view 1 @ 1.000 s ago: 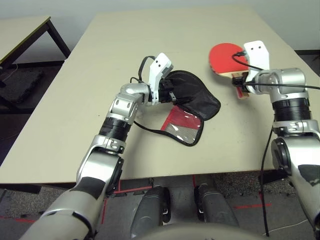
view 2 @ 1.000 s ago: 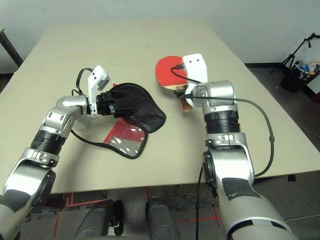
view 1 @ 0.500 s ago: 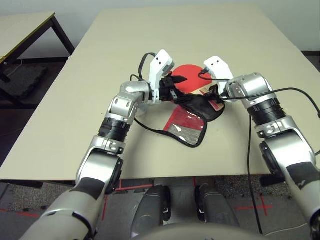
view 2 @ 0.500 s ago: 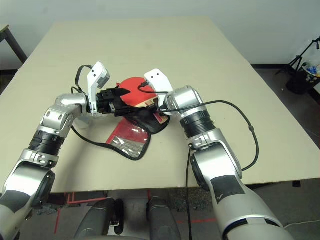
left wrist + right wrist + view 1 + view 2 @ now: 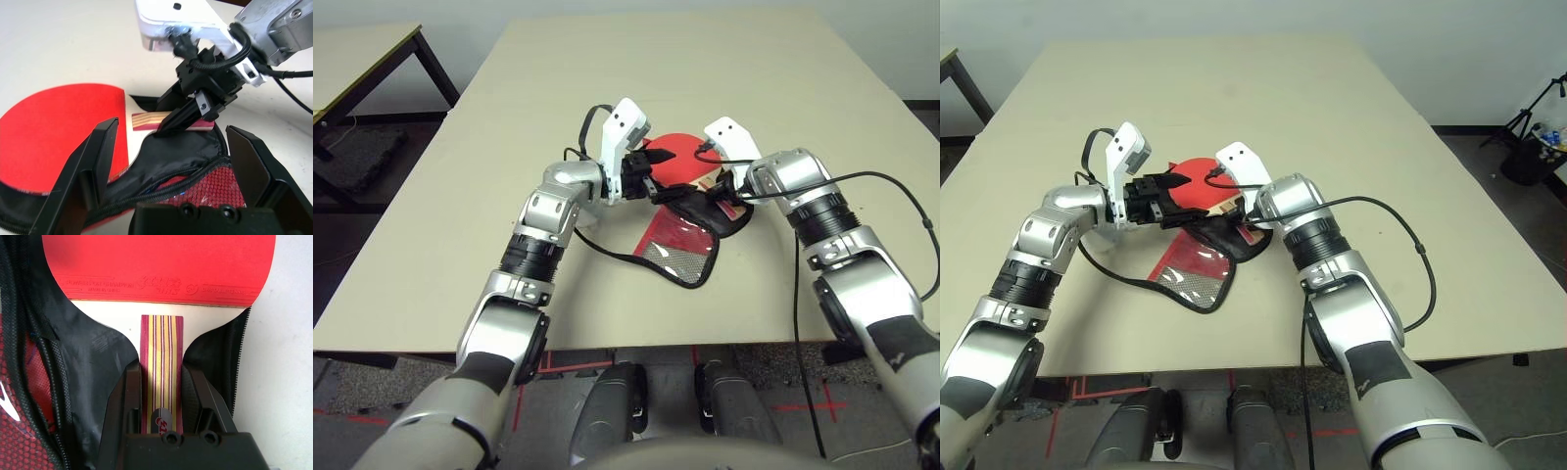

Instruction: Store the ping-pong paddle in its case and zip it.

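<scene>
From my head, my right claw gripped the paddle by its handle, its red face over the case. At my left wrist, my left claw stood wide open, holding nothing, over the case's rim. At my right wrist, the handle sat between both fingers. Paddle not yet in; zipping remained.

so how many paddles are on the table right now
1. The paddle is at the middle of the table; the right gripper is shut on its striped handle, and its red face lies over the open case. None seems hidden.
</scene>
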`<state>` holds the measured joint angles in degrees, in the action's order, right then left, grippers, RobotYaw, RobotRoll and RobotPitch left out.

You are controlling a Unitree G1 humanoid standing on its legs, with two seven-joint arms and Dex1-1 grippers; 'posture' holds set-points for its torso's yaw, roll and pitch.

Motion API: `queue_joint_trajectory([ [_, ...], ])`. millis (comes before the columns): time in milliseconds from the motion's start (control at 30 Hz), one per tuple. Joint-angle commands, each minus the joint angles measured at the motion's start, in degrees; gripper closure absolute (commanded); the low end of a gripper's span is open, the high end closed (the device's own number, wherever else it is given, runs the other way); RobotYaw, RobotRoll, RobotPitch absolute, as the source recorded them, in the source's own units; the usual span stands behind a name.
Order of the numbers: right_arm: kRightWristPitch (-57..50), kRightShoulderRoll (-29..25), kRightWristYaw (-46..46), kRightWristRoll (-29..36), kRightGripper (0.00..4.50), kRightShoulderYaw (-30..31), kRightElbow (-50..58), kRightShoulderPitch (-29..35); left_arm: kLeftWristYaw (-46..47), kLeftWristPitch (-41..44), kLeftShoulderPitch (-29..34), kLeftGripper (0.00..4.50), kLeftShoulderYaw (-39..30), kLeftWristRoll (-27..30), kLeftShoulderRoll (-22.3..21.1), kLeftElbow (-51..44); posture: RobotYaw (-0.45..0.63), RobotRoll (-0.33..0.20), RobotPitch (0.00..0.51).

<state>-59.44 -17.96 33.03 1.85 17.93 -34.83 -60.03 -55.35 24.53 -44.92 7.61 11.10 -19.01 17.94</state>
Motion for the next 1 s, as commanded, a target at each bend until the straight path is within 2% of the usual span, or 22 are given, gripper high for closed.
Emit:
queue_joint_trajectory([
  [33,1.7,0.6,0.4,-0.7,3.36,-0.1,-0.8,-0.1,0.1,0.6,0.6,0.0,0.4,0.3,-0.3,-1.0,0.01,0.0,0.104],
  [867,2.8,2.0,0.2,-1.2,3.36,-1.1,-2.2,1.1,0.2,-1.1,-0.9,0.0,0.0,0.1,-0.9,1.9,0.02,0.0,0.082],
  [900,2.7,1.9,0.3,-1.2,3.29,-1.1,-2.2,1.1,0.2,-1.1,-0.9,0.0,-0.1,0.2,-1.0,1.8,0.02,0.0,0.082],
  [1000,3.1,1.7,1.0,-1.0,2.42,-1.3,-1.7,1.3,0.2,-0.8,-1.4,0.0,-0.4,0.4,-1.5,1.3,0.02,0.0,0.078],
])
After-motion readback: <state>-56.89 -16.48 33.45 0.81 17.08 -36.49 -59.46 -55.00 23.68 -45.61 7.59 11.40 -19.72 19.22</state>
